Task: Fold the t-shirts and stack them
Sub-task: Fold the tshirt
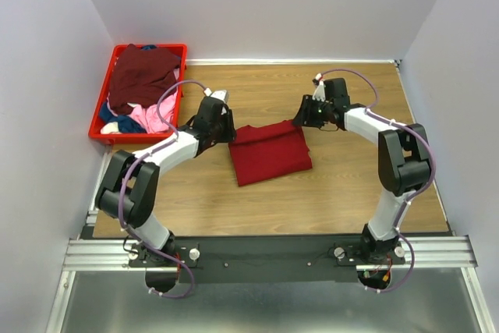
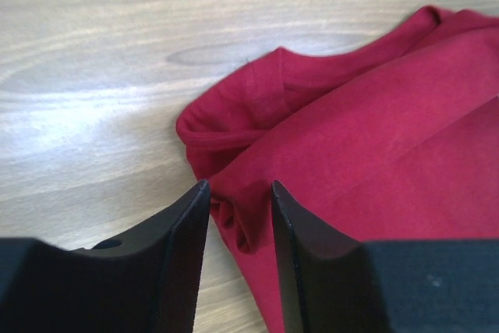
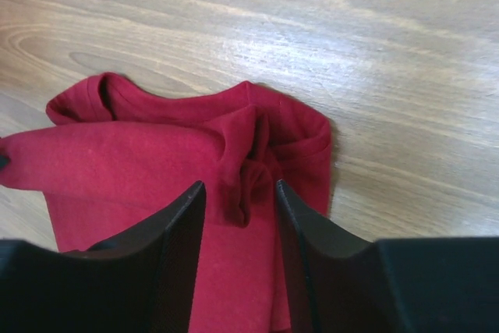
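Observation:
A bright red t-shirt [image 1: 269, 152] lies folded into a rough rectangle in the middle of the wooden table. My left gripper [image 1: 227, 125] is open at its far left corner; in the left wrist view the jaws [image 2: 239, 193] straddle a bunched fold of the shirt [image 2: 374, 130] near the neck edge. My right gripper [image 1: 306, 119] is open at the far right corner; in the right wrist view its jaws [image 3: 238, 193] straddle a crumpled fold of the shirt [image 3: 140, 165]. Neither holds cloth. More t-shirts, dark maroon [image 1: 142, 72], pink [image 1: 148, 118] and blue, lie piled in the crate.
A red plastic crate [image 1: 98, 118] stands at the far left corner of the table, against the left wall. White walls enclose the table on three sides. Bare wood [image 1: 359, 185] lies in front of and to the right of the shirt.

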Controlling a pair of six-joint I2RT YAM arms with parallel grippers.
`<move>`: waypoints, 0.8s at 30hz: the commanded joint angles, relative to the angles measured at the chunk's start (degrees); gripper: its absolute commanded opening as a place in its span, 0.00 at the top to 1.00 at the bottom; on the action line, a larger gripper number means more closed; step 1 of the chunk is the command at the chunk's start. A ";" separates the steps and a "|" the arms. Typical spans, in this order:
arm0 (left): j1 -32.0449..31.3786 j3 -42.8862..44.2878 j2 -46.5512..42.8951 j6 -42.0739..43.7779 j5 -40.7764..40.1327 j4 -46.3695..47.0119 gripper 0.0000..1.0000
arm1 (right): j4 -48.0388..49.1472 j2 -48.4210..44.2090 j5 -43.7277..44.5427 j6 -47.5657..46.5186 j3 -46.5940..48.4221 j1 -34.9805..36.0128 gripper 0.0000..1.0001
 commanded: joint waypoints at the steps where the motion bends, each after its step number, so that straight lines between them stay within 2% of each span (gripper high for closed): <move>1: 0.21 0.96 1.65 -0.13 2.01 -1.35 0.55 | 1.16 1.91 -2.89 1.21 1.04 0.17 0.53; 3: 0.21 1.05 2.01 -0.04 2.54 -1.43 0.55 | 1.42 2.09 -3.33 1.21 0.95 0.17 0.55; 6: 0.21 0.79 2.45 -0.13 3.07 -1.35 0.61 | 1.68 2.35 -3.60 1.47 0.86 0.17 0.58; 7: 0.12 0.78 2.80 -0.13 3.24 -1.35 0.62 | 1.77 2.44 -3.68 1.56 0.77 0.17 0.62; 11: 0.03 0.87 2.89 -0.04 4.74 -1.09 0.82 | 1.95 2.18 -3.95 1.65 0.33 0.17 0.79; 12: -0.14 0.96 2.72 0.13 4.91 -1.00 0.95 | 1.95 1.66 -3.95 1.65 0.25 0.17 0.83; 13: -0.23 0.96 2.45 0.13 5.00 -1.08 1.00 | 1.95 1.22 -3.86 1.65 -0.10 0.17 0.92; 15: -0.41 1.14 1.40 0.22 5.36 -1.17 1.00 | 1.86 -0.53 -3.77 1.65 -0.46 0.17 0.99; 24: -1.11 2.19 -3.26 1.45 6.14 -2.05 1.00 | 1.86 -9.06 -1.23 2.53 -4.84 0.17 0.99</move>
